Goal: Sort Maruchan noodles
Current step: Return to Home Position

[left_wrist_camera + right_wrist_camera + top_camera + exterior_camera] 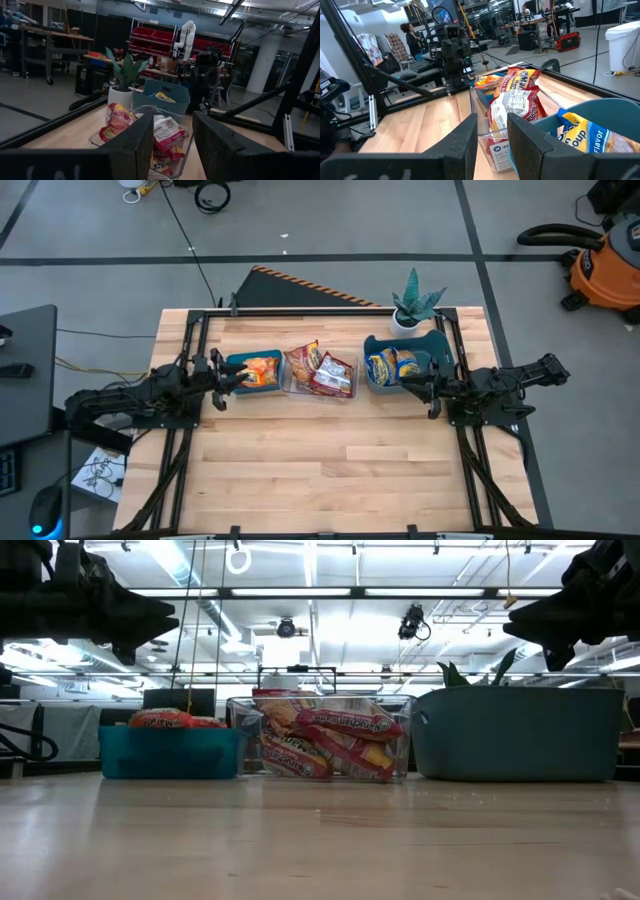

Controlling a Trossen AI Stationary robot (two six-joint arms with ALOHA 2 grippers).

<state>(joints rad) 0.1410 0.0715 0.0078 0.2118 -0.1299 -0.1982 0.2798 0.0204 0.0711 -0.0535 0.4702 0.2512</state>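
Note:
The noodle packets lie sorted in three bins in a row at the table's far side. Orange packets [260,368] fill the teal bin [170,752]. Red packets [322,370] [335,745] stand and lean in the clear bin [186,150]. Blue-and-yellow packets [392,364] [590,132] sit in the grey-blue bin [520,735]. My left gripper [238,376] [172,127] hovers partly closed and empty at the teal bin's left end. My right gripper [407,384] [492,127] hovers partly closed and empty at the grey-blue bin's near right corner. Both are raised above the table.
A potted plant [415,308] stands at the far edge behind the grey-blue bin. The bare wooden tabletop [320,470] stretches across the near half. Black frame rails [300,311] run along the far edge and both sides. A person [412,35] stands in the room beyond the table.

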